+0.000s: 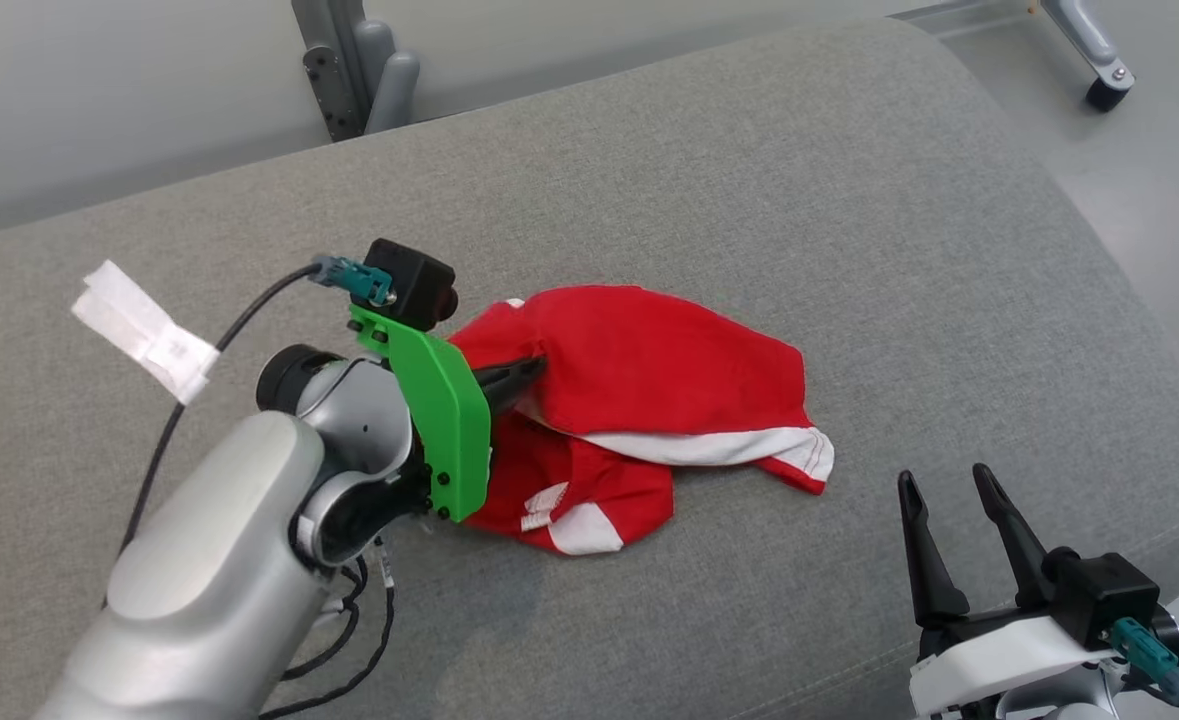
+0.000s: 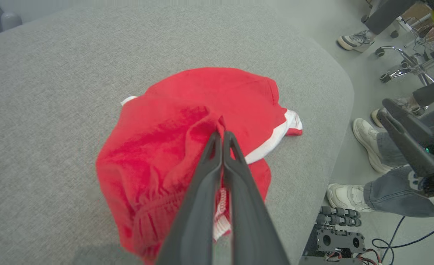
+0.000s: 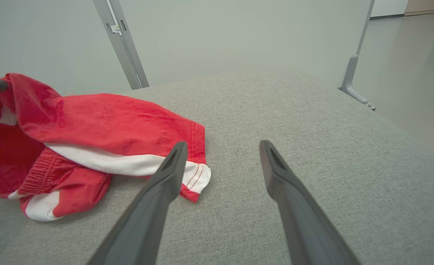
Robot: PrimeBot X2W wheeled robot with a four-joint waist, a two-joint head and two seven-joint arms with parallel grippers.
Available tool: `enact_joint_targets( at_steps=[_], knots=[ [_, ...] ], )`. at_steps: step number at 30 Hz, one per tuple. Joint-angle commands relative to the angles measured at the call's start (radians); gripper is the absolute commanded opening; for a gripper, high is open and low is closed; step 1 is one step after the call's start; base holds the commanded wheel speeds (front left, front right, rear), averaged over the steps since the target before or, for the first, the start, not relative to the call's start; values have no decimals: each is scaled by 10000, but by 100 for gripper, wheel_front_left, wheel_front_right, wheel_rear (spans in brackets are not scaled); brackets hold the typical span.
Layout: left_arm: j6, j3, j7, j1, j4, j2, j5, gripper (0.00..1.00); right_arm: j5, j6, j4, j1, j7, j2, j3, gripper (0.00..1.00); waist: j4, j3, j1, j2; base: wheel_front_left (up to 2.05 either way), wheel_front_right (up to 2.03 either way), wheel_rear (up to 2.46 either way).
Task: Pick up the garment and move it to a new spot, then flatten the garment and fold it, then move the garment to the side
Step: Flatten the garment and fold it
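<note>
A red garment (image 1: 649,380) with white trim lies crumpled in the middle of the grey cushion (image 1: 749,180). My left gripper (image 1: 529,375) is shut on a pinched fold of its red cloth near the left side; the left wrist view shows the two fingers (image 2: 222,138) pressed together on that fold of the garment (image 2: 187,125). My right gripper (image 1: 944,485) stands open at the lower right, above the cushion and apart from the garment's white hem. In the right wrist view its fingers (image 3: 176,154) point past the garment (image 3: 102,125).
A white paper tag (image 1: 144,328) is wrapped round my left arm's black cable at the left. The cushion's edge drops to the floor at the right, where several people's shoes (image 2: 367,136) and a wheeled chair base (image 2: 401,66) stand. A grey frame post (image 1: 359,60) rises behind.
</note>
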Motion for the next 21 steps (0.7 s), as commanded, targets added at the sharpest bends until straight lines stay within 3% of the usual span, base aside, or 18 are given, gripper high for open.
enact_joint_targets(
  at_steps=[1, 5, 9, 13, 14, 17, 21],
  knots=[
    [-41, 145, 444, 184, -617, 322, -474, 0, -64, -3, 21, 137, -30, -22, 2, 100, 118, -200, 0, 0, 0, 0, 0],
    [528, 484, 1500, 559, -2468, 646, -1537, 0, -63, -3, 44, 353, -30, -22, 31, 100, 173, -486, 0, 0, 0, 0, 0],
    [1528, 539, 2499, 1198, -4171, 854, -2357, 0, -11, -3, 80, 518, -30, -22, 33, 100, 227, -732, 0, 0, 0, 0, 0],
    [2611, 665, 3196, 1814, -5685, 705, -3374, 0, 5, -2, 80, 612, -30, -21, -23, 100, 360, -774, 0, 0, 0, 0, 0],
    [2611, 665, 3196, 1814, -5685, 705, -3374, 0, 5, -2, 80, 612, -30, -21, -23, 100, 360, -774, 0, 0, 0, 0, 0],
    [3290, 893, 3369, 2028, -6134, 725, -3705, 0, 1, -3, 91, 539, -30, -21, 28, 100, 452, -655, 0, 0, 0, 0, 0],
    [3798, 1374, 3122, 2083, -5213, 934, -3600, 0, 39, -3, 65, 201, -30, -21, 169, 100, 469, -285, 0, 0, 0, 0, 0]
  ],
)
